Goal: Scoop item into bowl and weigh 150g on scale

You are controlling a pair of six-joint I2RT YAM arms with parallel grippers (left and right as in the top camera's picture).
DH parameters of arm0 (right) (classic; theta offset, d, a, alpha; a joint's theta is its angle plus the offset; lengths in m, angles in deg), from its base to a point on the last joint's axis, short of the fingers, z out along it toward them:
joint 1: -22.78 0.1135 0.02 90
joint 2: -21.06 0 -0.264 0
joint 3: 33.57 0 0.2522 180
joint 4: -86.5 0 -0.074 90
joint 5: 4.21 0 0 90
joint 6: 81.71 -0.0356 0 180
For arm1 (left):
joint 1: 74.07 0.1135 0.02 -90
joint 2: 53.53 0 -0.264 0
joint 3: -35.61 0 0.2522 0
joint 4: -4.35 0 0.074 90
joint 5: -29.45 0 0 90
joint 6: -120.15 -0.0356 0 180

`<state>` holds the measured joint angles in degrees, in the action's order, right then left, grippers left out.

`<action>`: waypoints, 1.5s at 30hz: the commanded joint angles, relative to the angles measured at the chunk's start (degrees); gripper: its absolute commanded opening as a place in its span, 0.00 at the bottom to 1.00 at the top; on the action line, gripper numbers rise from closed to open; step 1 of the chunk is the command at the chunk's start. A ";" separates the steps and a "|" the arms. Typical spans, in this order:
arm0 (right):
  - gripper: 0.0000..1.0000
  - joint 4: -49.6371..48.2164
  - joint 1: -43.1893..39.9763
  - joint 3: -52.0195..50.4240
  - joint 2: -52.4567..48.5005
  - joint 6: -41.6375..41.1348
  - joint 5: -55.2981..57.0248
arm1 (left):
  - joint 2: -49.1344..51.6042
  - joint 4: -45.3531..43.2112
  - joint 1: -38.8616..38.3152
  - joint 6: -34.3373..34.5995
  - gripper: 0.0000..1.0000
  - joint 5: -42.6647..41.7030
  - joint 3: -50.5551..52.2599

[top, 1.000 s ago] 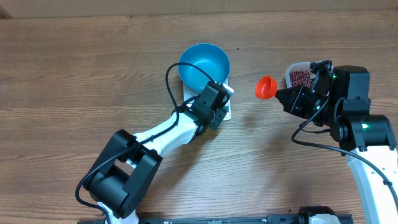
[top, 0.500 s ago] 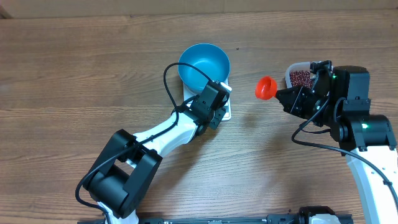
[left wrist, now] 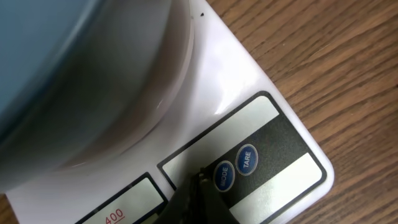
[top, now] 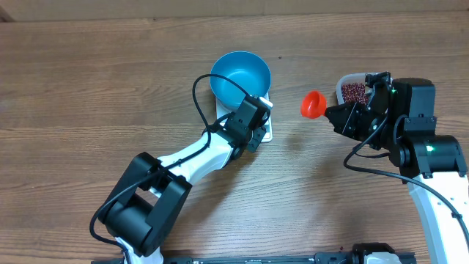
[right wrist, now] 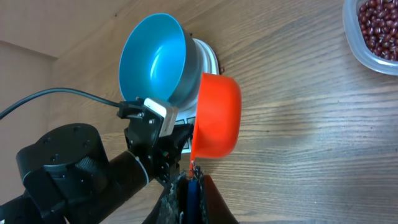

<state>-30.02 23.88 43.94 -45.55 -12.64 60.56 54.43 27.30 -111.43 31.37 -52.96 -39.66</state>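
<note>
The blue bowl point(top: 240, 75) stands empty on the white scale point(top: 267, 133). My left gripper point(top: 258, 125) is shut, and its tip point(left wrist: 200, 182) rests on the scale's front panel point(left wrist: 273, 168) just left of the MODE button point(left wrist: 223, 176). The bowl's wall point(left wrist: 56, 68) fills the upper left of the left wrist view. My right gripper point(top: 331, 111) is shut on the handle of a red scoop point(top: 314, 103), held in the air right of the scale. The scoop point(right wrist: 216, 116) sticks out tilted to the left of my right gripper point(right wrist: 194, 173). The beans point(top: 356, 91) lie in a clear tub.
The clear tub point(right wrist: 348, 25) sits at the right, partly under my right arm point(top: 421, 139). The left arm point(top: 183, 165) stretches diagonally from the front left towards the scale. Bare wooden tabletop point(top: 95, 81) surrounds everything.
</note>
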 commanded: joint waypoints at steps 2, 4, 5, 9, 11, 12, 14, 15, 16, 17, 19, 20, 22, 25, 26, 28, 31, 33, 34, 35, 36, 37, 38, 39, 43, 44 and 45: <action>0.04 -0.02 -0.22 0.70 0.04 0.44 0.20 | 1.97 -0.15 0.70 0.72 0.04 0.92 -0.24; 0.04 -0.04 -0.22 0.70 0.04 0.44 0.20 | 2.34 -0.07 0.70 0.72 0.04 0.94 -0.24; 0.04 -0.02 -0.22 0.70 0.04 0.44 0.20 | 2.67 -0.07 0.70 0.72 0.04 0.96 -0.24; 0.04 -0.02 -0.22 0.70 0.04 0.44 0.20 | 3.32 -0.09 0.70 0.72 0.04 0.96 -0.24; 0.04 -0.02 -0.22 0.70 0.04 0.44 0.20 | 3.32 -0.11 0.70 0.70 0.04 0.96 -0.24; 0.04 -0.04 -0.22 0.70 0.04 0.44 0.20 | 3.30 -0.11 0.70 0.70 0.04 0.96 -0.24; 0.04 -0.07 -0.22 0.70 0.04 0.44 0.20 | 3.30 0.11 0.72 0.72 0.04 0.96 -0.24; 0.04 -0.04 -0.22 0.70 0.04 0.44 0.20 | 3.30 0.24 0.70 0.72 0.04 0.98 -0.24; 0.04 -0.04 -0.22 0.70 0.04 0.44 0.20 | 3.30 0.35 0.70 0.70 0.04 0.98 -0.24; 0.04 -0.04 -0.22 0.70 0.04 0.44 0.20 | 3.28 0.42 0.70 0.70 0.04 0.96 -0.26; 0.04 -0.04 -0.22 0.70 0.04 0.44 0.20 | 2.89 0.68 0.70 0.70 0.04 0.96 -0.37; 0.04 -0.04 -0.22 0.70 0.04 0.44 0.20 | 2.69 0.92 0.70 0.70 0.04 0.96 -0.57; 0.04 -0.02 -0.22 0.70 0.04 0.44 0.20 | 1.68 2.34 0.70 0.72 0.04 0.92 -1.64; 0.04 -0.04 -0.22 0.70 0.04 0.44 0.20 | -0.74 5.86 0.48 0.70 0.04 0.55 -4.17; 0.04 -0.04 -0.22 0.70 0.04 0.44 0.20 | -1.62 7.17 0.46 0.70 0.04 0.15 -5.03; 0.04 -0.04 -0.22 0.70 0.04 0.44 0.20 | -3.80 10.38 0.35 0.70 0.04 -0.22 -7.04; 0.04 -0.09 -0.22 0.70 0.04 0.44 0.20 | -6.69 14.14 0.07 0.70 0.04 -0.22 -9.53; 0.04 -0.09 -0.22 0.70 0.04 0.44 0.20 | -8.52 16.15 -0.20 0.63 0.04 -1.31 -10.80; 0.04 -0.09 -0.22 0.70 0.04 0.44 0.22 | -9.53 17.05 -0.28 0.50 0.04 -2.43 -11.26; 0.04 -0.11 -0.22 0.70 0.04 0.44 0.20 | -10.60 17.92 -0.28 0.50 0.04 -3.74 -11.56; 0.04 -0.09 -0.22 0.70 0.04 0.44 0.20 | -11.56 18.58 -0.28 0.50 0.04 -4.90 -11.69; 0.04 -0.09 -0.22 0.70 0.04 0.44 0.22 | -12.87 19.39 -0.28 0.50 0.04 -6.25 -11.74; 0.04 -0.07 -0.22 0.70 0.04 0.44 0.22 | -13.92 20.00 -0.28 0.50 0.04 -7.10 -11.74; 0.04 -0.07 -0.22 0.70 0.04 0.44 0.22 | -14.93 20.65 -0.26 0.50 0.04 -7.72 -11.74; 0.04 -0.09 -0.22 0.70 0.04 0.44 0.22 | -19.39 22.84 -0.13 0.81 0.04 -8.79 -11.74; 0.04 -0.07 -0.22 0.70 0.04 0.44 0.20 | -20.26 23.21 -0.02 1.25 0.04 -8.79 -11.74; 0.04 -0.04 -0.22 0.70 0.04 0.44 0.20 | -21.33 23.58 0.17 1.73 0.04 -8.79 -11.74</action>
<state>-29.96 23.91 43.94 -45.55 -12.64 60.56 36.33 50.34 -111.47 31.63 -59.69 -50.31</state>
